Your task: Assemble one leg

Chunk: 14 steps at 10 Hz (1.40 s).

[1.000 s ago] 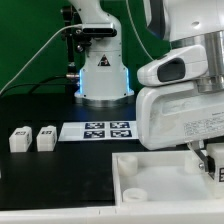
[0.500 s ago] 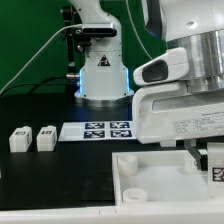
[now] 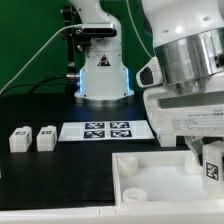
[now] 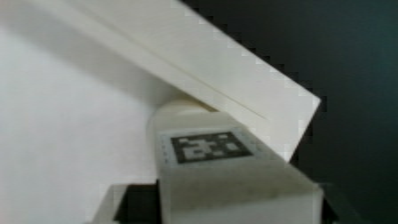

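Note:
The white square tabletop (image 3: 160, 180) lies flat at the front of the exterior view, with a round hole (image 3: 132, 193) near its corner. My gripper (image 3: 208, 160) is at the exterior view's far right, over the tabletop's corner, shut on a white leg (image 3: 213, 158) that bears a marker tag. In the wrist view the leg (image 4: 222, 150) stands between my dark fingers (image 4: 143, 205), its tag facing the camera, right at the tabletop's edge (image 4: 214, 70). My gripper (image 4: 231, 205) holds the leg's near end.
Two more white legs (image 3: 20, 139) (image 3: 46, 138) lie on the black table at the exterior view's left. The marker board (image 3: 108, 130) lies in the middle, in front of the robot base (image 3: 103, 75). Cables hang behind.
My wrist has turned and the hand has barely shifted. The leg stays in my grip by the tabletop's corner.

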Each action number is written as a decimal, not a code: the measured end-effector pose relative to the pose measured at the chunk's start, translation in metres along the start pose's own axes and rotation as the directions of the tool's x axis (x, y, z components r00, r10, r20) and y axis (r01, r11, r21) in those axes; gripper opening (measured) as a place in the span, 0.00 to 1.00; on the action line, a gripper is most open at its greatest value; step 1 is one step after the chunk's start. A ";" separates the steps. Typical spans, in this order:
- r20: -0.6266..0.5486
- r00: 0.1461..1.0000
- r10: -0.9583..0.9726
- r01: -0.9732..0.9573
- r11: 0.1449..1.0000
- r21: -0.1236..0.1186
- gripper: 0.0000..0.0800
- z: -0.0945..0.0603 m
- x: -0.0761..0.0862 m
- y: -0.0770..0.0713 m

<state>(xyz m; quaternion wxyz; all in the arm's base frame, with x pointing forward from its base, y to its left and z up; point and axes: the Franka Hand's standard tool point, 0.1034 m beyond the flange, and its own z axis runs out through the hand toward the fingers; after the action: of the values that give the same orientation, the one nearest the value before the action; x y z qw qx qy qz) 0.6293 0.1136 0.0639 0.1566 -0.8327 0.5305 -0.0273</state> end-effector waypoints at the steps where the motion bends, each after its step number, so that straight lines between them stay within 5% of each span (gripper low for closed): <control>1: 0.001 0.998 0.062 -0.062 0.998 0.000 0.39 0.000 0.000 0.000; 4: 0.029 0.925 0.378 -0.379 0.925 0.016 0.39 0.000 0.000 0.001; 8: 0.044 0.758 0.651 -0.652 0.758 0.006 0.38 0.000 0.001 0.001; 9: 0.045 0.713 0.699 -0.700 0.714 -0.005 0.48 0.001 -0.001 0.002; 10: 0.045 0.729 0.684 -0.684 0.729 -0.005 0.48 0.001 -0.002 0.002; 12: 0.045 0.730 0.682 -0.683 0.731 -0.005 0.76 0.001 -0.002 0.002; 14: 0.045 0.779 0.626 -0.626 0.780 -0.002 0.80 0.001 -0.002 0.003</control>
<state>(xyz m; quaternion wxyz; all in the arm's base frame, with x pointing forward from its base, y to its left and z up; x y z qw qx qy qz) 0.6265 0.1146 0.0622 0.1734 -0.6088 0.7731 0.0406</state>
